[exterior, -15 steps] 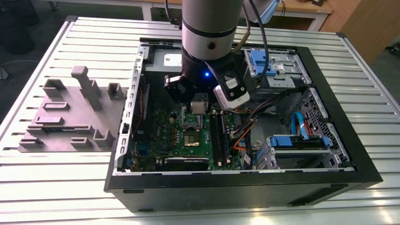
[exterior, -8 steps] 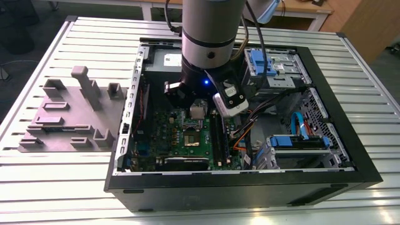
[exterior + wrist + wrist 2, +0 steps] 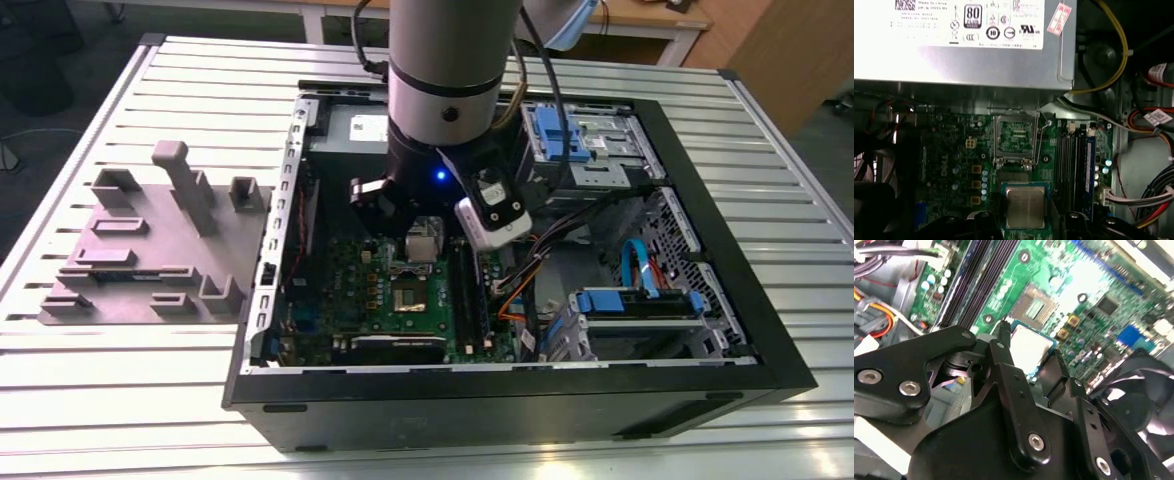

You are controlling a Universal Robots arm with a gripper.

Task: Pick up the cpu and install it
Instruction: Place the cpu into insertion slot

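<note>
**Desk:** Where is the arm?

**Operator:** I have the arm (image 3: 447, 60) over the open computer case (image 3: 721, 250), which lies on its side on the slatted table (image 3: 80, 400). The wrist hangs above the green motherboard (image 3: 360, 290), toward the case's far edge.

**Desk:** And the hand?

**Operator:** The gripper (image 3: 1030, 354) pinches the cpu (image 3: 1025, 207) by two opposite edges. In the second wrist view I see one black finger (image 3: 1009, 375) lying against one edge of the chip, and the other closing on the opposite side. The silver top faces up, with a thin green rim around it.

**Desk:** Is it seated?

**Operator:** Not yet. In the first wrist view the socket (image 3: 1015, 136) stands open with its contacts showing and its thin metal lever (image 3: 1041, 145) along one side. I hold the cpu over the board roughly above the socket; the power supply (image 3: 964, 65) is the grey box with a white label at the board's edge. Its edges run parallel to the socket's. I cannot tell how high above the board it hangs.

**Desk:** What is around it?

**Operator:** The memory slots (image 3: 1076, 160) run along the socket's flank, between it and the coloured cables (image 3: 1149, 200). A black fan (image 3: 1149, 390) sits at the board's other side. On the table, a grey fixture block (image 3: 147, 260) lies beside the case, at the exterior view's left and well apart from the gripper.
</note>
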